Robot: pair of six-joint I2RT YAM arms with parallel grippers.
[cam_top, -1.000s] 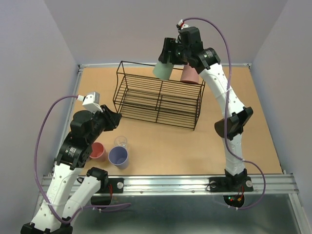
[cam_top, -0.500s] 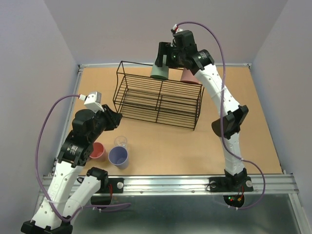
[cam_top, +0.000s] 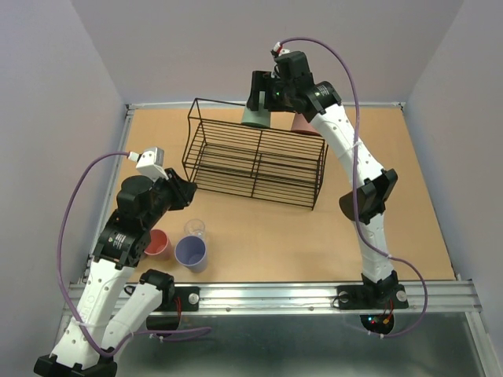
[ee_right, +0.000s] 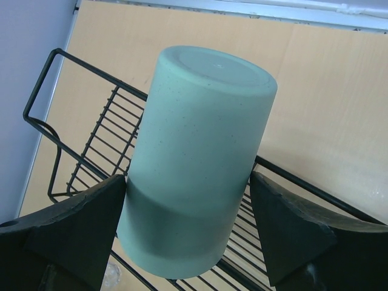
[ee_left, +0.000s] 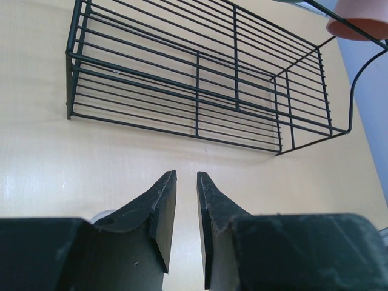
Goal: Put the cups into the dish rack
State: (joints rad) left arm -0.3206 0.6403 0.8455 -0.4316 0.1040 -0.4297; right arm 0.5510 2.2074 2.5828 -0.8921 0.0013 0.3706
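Observation:
My right gripper [cam_top: 259,98] [ee_right: 188,176] is shut on the sage green cup [cam_top: 256,118] [ee_right: 200,157], held base-up over the back rail of the black wire dish rack [cam_top: 255,161] [ee_right: 91,139] [ee_left: 200,91]. A salmon-pink cup [cam_top: 305,123] [ee_left: 357,21] sits upside down at the rack's back right. My left gripper [cam_top: 187,192] [ee_left: 186,174] is empty, its jaws nearly together, hovering left of the rack's front. Below it on the table stand a pink cup [cam_top: 159,243], a lavender cup [cam_top: 191,252] and the small clear cup [cam_top: 195,228].
Grey walls close in the table [cam_top: 409,196] on the left, back and right. A metal rail [cam_top: 275,297] runs along the near edge at the arm bases. The rack's lower tier holds nothing visible.
My right arm has carried the green cup slightly left and down, over the rack's back rail. The left arm and the cups on the table have not moved.

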